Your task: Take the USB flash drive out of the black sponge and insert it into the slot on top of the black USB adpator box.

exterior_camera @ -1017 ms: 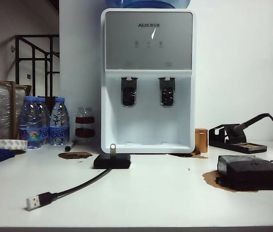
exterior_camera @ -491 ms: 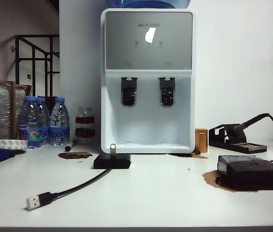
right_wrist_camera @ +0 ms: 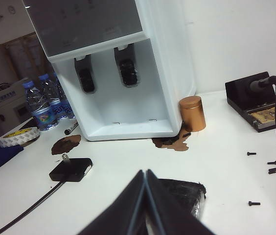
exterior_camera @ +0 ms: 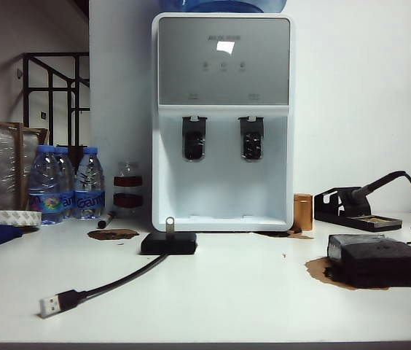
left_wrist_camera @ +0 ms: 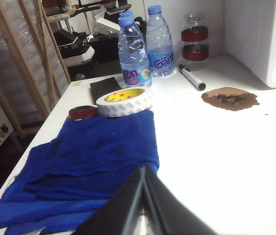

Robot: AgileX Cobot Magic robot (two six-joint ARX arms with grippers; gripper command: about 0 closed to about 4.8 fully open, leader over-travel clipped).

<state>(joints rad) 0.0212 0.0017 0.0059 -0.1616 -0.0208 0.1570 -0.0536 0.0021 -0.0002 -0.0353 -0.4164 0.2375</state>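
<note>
Drive seated in the adaptor box, both hands closed and clear of it.

Lower left of the exterior view, bare white bench [exterior_camera: 235, 292] lies around the cable plug; the USB flash drive [exterior_camera: 169, 223] stands upright in the black USB adpator box [exterior_camera: 169, 243] at centre, the black sponge [exterior_camera: 380, 261] near the right edge. The left hand [left_wrist_camera: 143, 196] hangs closed over a blue cloth [left_wrist_camera: 94, 161]; the right hand [right_wrist_camera: 145, 196], closed and empty, hangs above the sponge.
</note>
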